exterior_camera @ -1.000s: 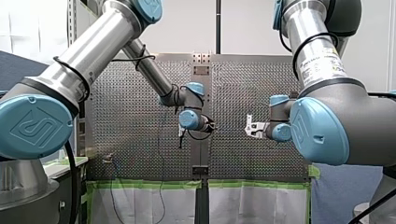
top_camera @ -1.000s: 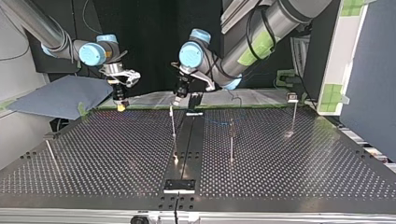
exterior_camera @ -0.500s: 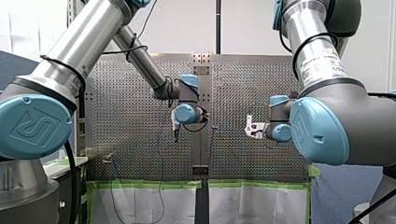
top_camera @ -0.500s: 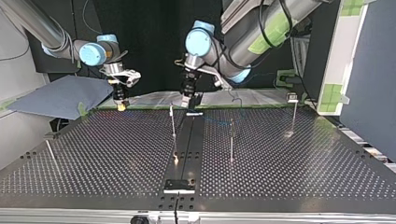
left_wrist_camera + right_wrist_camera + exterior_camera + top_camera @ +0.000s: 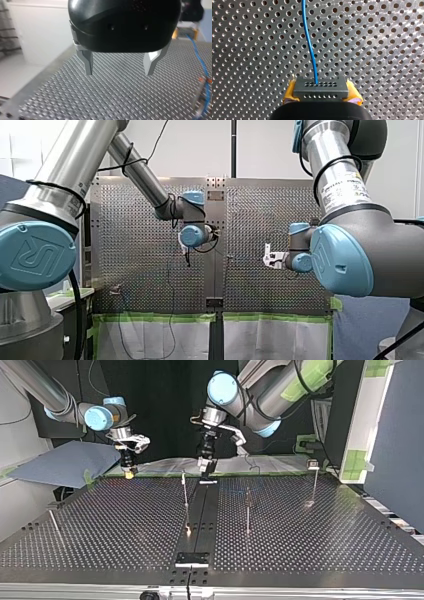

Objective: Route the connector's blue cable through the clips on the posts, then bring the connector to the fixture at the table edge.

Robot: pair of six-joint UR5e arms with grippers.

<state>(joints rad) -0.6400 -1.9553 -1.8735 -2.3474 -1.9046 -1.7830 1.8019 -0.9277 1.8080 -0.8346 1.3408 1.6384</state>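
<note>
Pinching connector [image 5: 321, 88] between yellow pads [image 5: 290, 93], my right gripper [image 5: 322, 94] hangs at top view's 12 o'clock, pointing down. Connector likely light, rigid; flank grip suits. From its face blue cable [image 5: 310, 47] runs ahead: thin, limp, probably snag-prone. Farther, at 10 o'clock, my left gripper [image 5: 119, 71] spread wide, empty, over table [image 5: 112, 100], cable beside it. Posts [image 5: 247, 510] toward 6 o'clock; threading not discernible.

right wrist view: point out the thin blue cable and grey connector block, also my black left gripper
thin blue cable [image 5: 308, 37], right wrist view, mid-run
grey connector block [image 5: 320, 90], right wrist view, centre of holed face
black left gripper [image 5: 119, 74], left wrist view, midway between its fingertips
</note>
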